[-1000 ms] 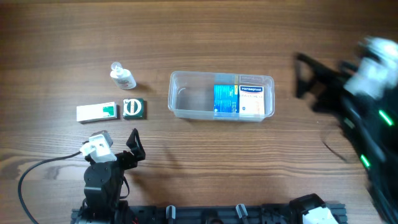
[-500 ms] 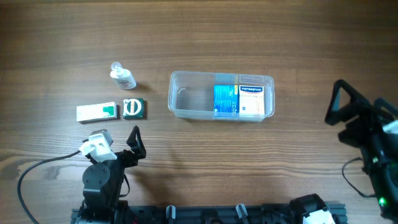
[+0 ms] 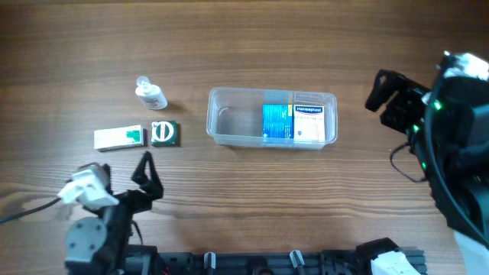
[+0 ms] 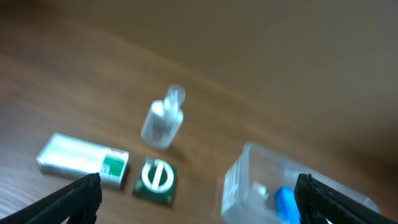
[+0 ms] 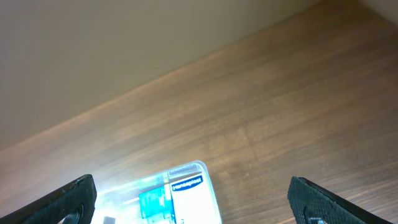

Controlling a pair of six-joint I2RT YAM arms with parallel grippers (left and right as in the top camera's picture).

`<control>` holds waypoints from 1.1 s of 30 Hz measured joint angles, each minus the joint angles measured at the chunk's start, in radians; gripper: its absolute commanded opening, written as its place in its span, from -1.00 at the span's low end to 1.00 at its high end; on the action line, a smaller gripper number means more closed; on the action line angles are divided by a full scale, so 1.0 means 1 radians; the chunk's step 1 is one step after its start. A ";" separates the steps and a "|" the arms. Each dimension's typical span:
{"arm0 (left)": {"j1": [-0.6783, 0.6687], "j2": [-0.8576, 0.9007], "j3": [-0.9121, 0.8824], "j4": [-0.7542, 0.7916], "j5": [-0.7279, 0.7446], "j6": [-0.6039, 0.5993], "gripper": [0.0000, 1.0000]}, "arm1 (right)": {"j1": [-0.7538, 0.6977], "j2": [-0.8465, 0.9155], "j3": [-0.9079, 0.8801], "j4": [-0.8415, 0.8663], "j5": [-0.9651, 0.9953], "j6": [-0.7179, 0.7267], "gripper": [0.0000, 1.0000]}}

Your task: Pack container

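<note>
Container (image 3: 212, 114) on tabletop (image 3: 306, 46), two boxes (image 3: 276, 122) inside, left jaws open, empty, well apart toward its left, right jaws open, empty, near its right end

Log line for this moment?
container: blue box, white box inside | bottle, white-green box, dark green box: outside | left gripper: open, empty | right gripper: open, empty
</note>
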 measured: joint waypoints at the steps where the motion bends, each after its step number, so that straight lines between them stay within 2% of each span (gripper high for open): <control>1: 0.000 0.050 0.071 -0.040 -0.017 0.002 0.99 | 0.000 0.018 0.000 -0.003 0.000 0.000 0.99; 3: 0.000 0.158 0.196 -0.080 -0.044 0.014 0.99 | 0.000 0.055 -0.001 -0.006 0.000 0.000 0.99; 7: 0.000 0.414 0.459 -0.300 -0.077 0.053 0.99 | -0.001 0.143 -0.002 -0.010 0.000 0.000 1.00; 12: 0.000 0.710 0.678 -0.480 -0.066 0.072 0.99 | -0.001 0.226 -0.004 -0.077 -0.001 0.000 0.99; 16: 0.000 0.836 0.708 -0.491 -0.005 0.076 0.99 | -0.001 0.230 -0.005 -0.074 0.000 0.000 1.00; 22: 0.000 0.932 0.709 -0.517 0.019 0.080 1.00 | -0.001 0.137 0.018 -0.074 0.034 -0.001 0.99; 29: 0.000 0.962 0.709 -0.497 0.020 0.082 0.99 | -0.001 -0.206 0.140 0.034 0.042 0.001 0.99; 33: 0.000 0.962 0.709 -0.486 0.022 0.082 1.00 | -0.001 -0.297 0.156 0.028 0.055 0.000 0.99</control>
